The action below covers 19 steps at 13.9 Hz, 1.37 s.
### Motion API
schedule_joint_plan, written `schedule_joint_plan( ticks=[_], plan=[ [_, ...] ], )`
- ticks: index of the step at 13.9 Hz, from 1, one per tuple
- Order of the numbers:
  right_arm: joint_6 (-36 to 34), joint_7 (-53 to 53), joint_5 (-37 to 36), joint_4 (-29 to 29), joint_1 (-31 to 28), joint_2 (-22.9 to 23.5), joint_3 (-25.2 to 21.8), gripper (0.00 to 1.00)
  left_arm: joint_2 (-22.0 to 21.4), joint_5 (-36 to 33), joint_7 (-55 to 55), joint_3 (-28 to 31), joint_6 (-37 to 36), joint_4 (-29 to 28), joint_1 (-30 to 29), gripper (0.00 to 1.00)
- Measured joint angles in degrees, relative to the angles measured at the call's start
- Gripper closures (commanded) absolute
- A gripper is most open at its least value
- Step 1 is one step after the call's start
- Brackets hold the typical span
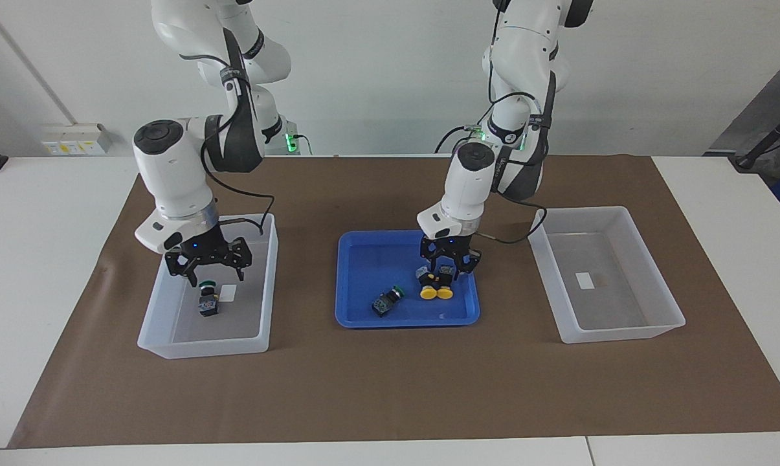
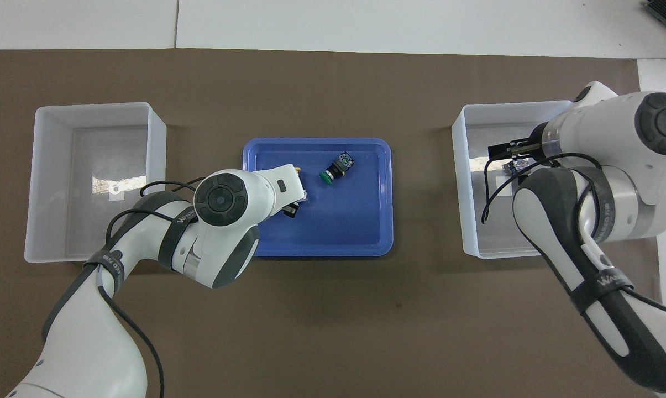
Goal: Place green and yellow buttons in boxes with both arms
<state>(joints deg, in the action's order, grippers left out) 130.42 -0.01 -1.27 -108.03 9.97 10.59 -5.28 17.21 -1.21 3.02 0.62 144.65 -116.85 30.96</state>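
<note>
A green button (image 1: 208, 301) lies on its side in the box (image 1: 169, 323) at the right arm's end of the table. My right gripper (image 1: 207, 275) hangs open well above it. It also shows in the overhead view (image 2: 509, 159). Two yellow buttons (image 1: 436, 292) lie side by side in the blue tray (image 1: 364, 259). My left gripper (image 1: 446, 272) is lowered right onto their black bodies. A second green button (image 1: 388, 301) lies on its side in the tray beside them, toward the right arm's end; it also shows in the overhead view (image 2: 335, 167). The other box (image 1: 629, 330) holds no button.
The tray and both boxes sit on a brown mat (image 1: 390, 388) on the white table. In the overhead view my left wrist (image 2: 227, 204) covers the yellow buttons and the tray's corner nearest the left arm.
</note>
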Motion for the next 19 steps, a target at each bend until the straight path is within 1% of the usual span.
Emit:
schedule_joint_plan(
  ticks=[1, 2, 3, 4, 6, 8, 10, 13, 14, 16, 19],
  plan=[
    [-0.09, 3.70, 0.00, 0.43, 1.52, -0.09, 0.05, 0.00, 0.00, 0.00, -0.06, 0.00, 0.03, -0.25, 0.00, 0.54],
    [-0.10, 7.75, 0.00, 0.71, 3.33, -0.07, 0.11, 0.00, -0.01, 0.00, -0.08, 0.01, 0.13, -0.38, 0.00, 0.67],
    [-0.09, 11.70, 0.00, 0.83, 5.34, -0.04, 0.20, 0.00, -0.04, 0.00, -0.08, 0.03, 0.18, -0.40, 0.00, 0.90],
    [-0.06, 15.81, -0.04, 0.92, 7.62, 0.14, 0.25, 0.00, -0.15, 0.00, -0.10, 0.03, 0.18, -0.40, 0.01, 1.00],
    [1.28, 24.83, -0.10, 1.83, 12.65, 1.89, 0.34, 0.00, -0.19, 0.00, -0.10, 0.18, 0.04, -0.41, -0.01, 1.00],
    [3.86, 31.71, -0.11, 4.41, 15.89, 5.77, 0.35, 0.00, -0.85, 0.00, -0.10, 0.49, -0.55, -0.36, -0.38, 1.00],
    [5.00, 36.94, -0.09, 8.52, 17.31, 10.92, 0.36, 0.00, -3.88, 0.00, -0.09, 0.85, -3.81, -0.14, -2.14, 1.00],
    [5.42, 47.92, -0.11, 14.51, 20.55, 18.37, 0.38, 0.00, -10.31, -0.01, -0.16, 1.20, -9.51, 0.74, -8.65, 1.00],
    [5.61, 50.81, -0.11, 16.49, 21.31, 20.49, 0.37, 0.00, -11.46, -0.02, -0.45, 1.31, -10.45, 1.28, -11.31, 1.00],
    [8.03, 53.71, -0.04, 18.58, 22.16, 23.19, 0.37, 0.00, -11.81, -0.04, -2.67, 1.42, -10.49, 2.53, -16.88, 1.00],
    [9.32, 54.66, 0.00, 18.52, 22.41, 24.11, 0.40, 0.00, -10.38, -0.04, -8.24, 1.43, -7.41, 3.94, -24.64, 1.00]
  ],
)
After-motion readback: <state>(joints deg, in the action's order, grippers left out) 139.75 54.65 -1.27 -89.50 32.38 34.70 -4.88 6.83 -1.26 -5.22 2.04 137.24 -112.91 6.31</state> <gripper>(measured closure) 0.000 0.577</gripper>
